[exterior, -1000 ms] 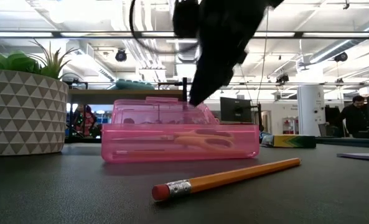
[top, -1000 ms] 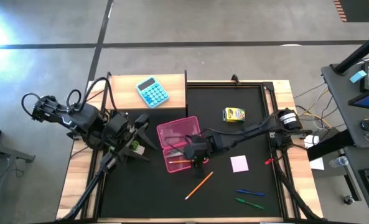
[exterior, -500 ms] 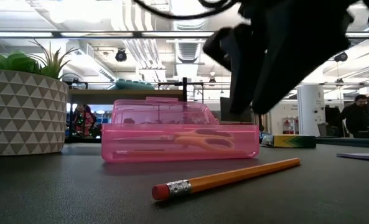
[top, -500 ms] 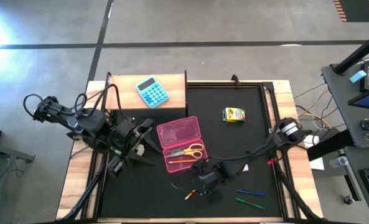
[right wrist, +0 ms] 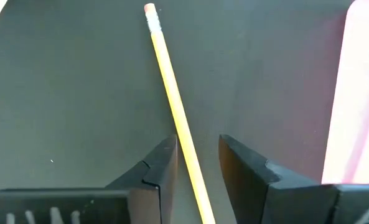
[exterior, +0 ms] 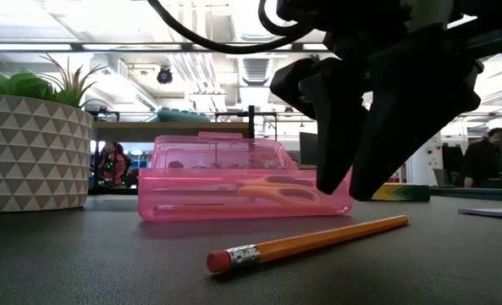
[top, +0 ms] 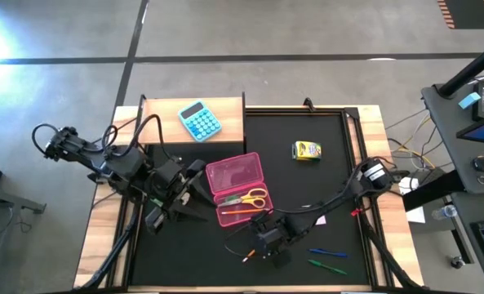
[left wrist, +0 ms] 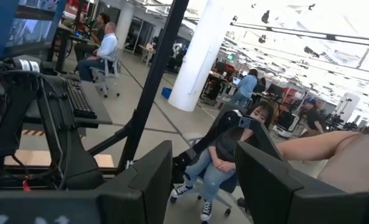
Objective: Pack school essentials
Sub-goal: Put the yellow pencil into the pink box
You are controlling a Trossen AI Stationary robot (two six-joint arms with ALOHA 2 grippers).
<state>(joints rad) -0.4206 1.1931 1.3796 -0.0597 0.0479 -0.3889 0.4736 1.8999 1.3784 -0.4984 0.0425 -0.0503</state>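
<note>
Right wrist view has the right gripper [right wrist: 196,163] poised over the loose pencil [right wrist: 175,112] on the table [right wrist: 66,93], fingers [right wrist: 162,163] parted astride its shaft, grasping nothing (presumably lining up a pick) beside the pink case [top: 237,189], which already holds scissors [top: 252,198]; the left gripper [top: 191,175] waits open nearby

A: Where does everything sit around the open pink translucent plastic case [top: 237,189]?

B: The yellow-handled scissors [top: 250,197] and an orange wooden pencil [top: 236,211] lie inside it. Behind it to the left rests the light-blue calculator [top: 200,121]; behind it to the right, the small yellow crayon box [top: 306,150].

A: And in front?

B: The second orange pencil [exterior: 306,243] lies on the black table mat [top: 193,253] just before the case, with the right gripper [right wrist: 196,163] above it, fingers either side. The blue pen [top: 322,251] and green pen [top: 329,266] lie farther right. The left gripper [top: 194,169] sits beside the case's left edge.
</note>
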